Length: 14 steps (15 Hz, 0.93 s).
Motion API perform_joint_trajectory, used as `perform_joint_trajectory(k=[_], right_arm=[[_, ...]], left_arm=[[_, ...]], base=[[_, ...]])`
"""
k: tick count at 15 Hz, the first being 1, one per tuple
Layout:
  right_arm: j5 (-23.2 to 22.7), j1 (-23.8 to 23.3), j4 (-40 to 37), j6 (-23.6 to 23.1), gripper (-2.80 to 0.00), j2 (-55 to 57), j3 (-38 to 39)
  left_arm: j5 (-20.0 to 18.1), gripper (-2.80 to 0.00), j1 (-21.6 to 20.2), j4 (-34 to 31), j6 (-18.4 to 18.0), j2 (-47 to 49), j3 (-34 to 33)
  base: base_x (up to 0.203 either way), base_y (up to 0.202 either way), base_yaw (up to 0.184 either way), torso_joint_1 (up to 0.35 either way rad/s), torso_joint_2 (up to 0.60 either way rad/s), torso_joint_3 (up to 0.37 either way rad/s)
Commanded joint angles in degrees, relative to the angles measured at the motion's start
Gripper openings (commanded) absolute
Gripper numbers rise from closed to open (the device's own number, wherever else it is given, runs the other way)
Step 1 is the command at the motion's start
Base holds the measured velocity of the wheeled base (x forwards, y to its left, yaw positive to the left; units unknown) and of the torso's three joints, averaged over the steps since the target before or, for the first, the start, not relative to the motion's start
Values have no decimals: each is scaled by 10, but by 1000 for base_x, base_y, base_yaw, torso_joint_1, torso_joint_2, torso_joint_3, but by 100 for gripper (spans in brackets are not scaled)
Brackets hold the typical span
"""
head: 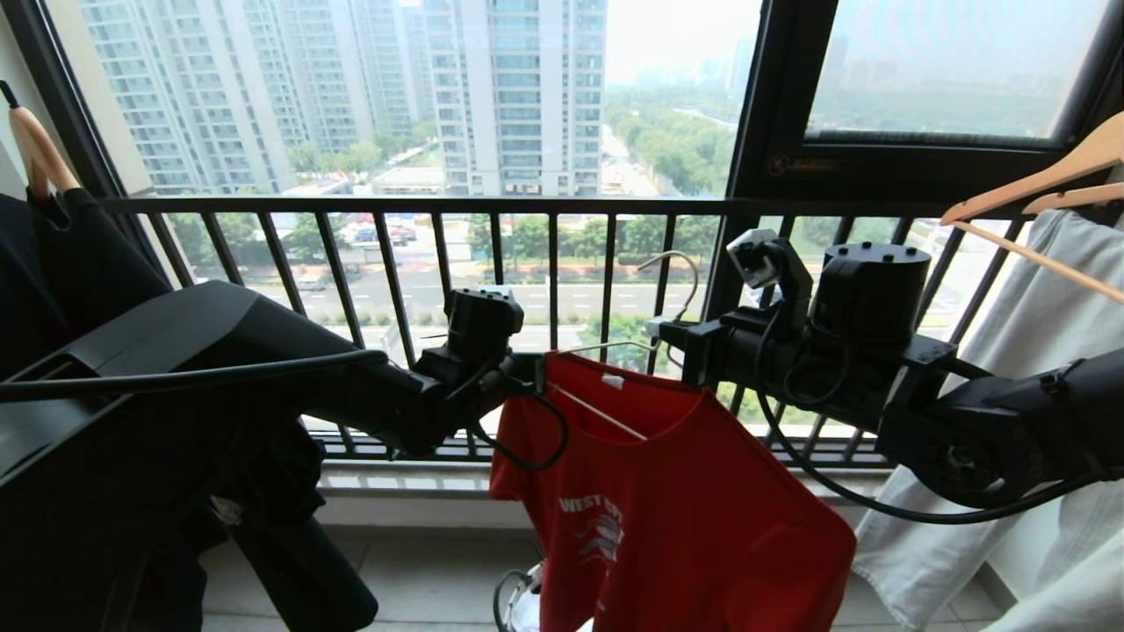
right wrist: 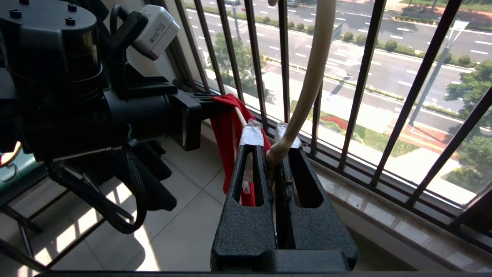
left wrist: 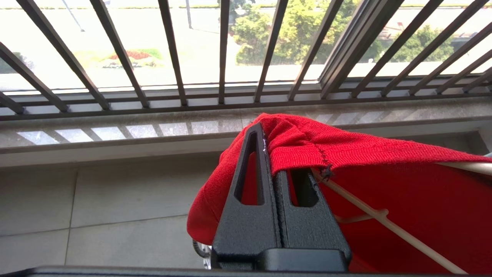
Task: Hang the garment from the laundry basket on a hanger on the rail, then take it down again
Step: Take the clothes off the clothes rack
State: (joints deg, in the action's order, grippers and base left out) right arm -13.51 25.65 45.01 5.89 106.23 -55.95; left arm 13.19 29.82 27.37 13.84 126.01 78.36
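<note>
The shirt point(head: 667, 491) is soft, light knit that sags and folds wherever nothing bears it, so we judge it can only be carried by its thicker edges: the ribbed collar and shoulder seam give a firm bite, while the thin body cloth would slip or stretch. The hanger point(head: 615, 347) is a stiff, thin wire, light but smooth, and best pinched at the neck below the hook, where it cannot swing.

That is how we hold them. Our left gripper point(left wrist: 273, 163) is closed tight on the shirt's collar edge at the shoulder, the red rib folded over its fingertips. Our right gripper point(right wrist: 273, 148) is closed on the hanger's neck, the pale wire rising from between the taped tips toward the hook.

The shirt is red, short-sleeved, with white "WEST" lettering and a blue-white graphic on the chest and a white label at the neck. It hangs in mid-air between our two arms, in front of the balcony railing point(head: 439, 206), with one hanger arm showing inside the neck opening. Whether both shoulders sit on the wire we cannot tell. Its hem drops out of view.
</note>
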Motion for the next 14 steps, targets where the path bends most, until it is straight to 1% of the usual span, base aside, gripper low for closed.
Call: perform_joint_trajectory(k=[1,4,5,6,7,9,12,14], right_arm=[[-1,0,3,0,-280,4,-1],[-1,-2,2,0,-280,5,-4],[-1,-5,2,0,-280,7,-5],[-1,-10,2,0,-280,8,-6],[-1,-12,2,0,-280,9,-8],[-1,-16,2,0,-280,13,-10],[-1,-18,2,0,-280,15,-11],[-1,-19,2,0,-280,17,-11]], left_arm=[[0,-280,3,2,1,-6,-2],[-6,-280,2,1,1,-18,-10],[-25,-280,1,1,1,-30,-15],[-54,-280,-8,1,4,-44,-23],[-73,-280,-22,1,6,-51,-27],[-77,-280,-43,-1,4,-52,-19],[-78,-280,-70,-8,-5,-25,2],[-82,-280,-75,-10,-6,-23,6]], base=[[0,0,0,0,0,0],[0,0,0,0,0,0],[0,0,0,0,0,0],[0,0,0,0,0,0],[0,0,0,0,0,0],[0,0,0,0,0,0],[0,0,0,0,0,0],[0,0,0,0,0,0]])
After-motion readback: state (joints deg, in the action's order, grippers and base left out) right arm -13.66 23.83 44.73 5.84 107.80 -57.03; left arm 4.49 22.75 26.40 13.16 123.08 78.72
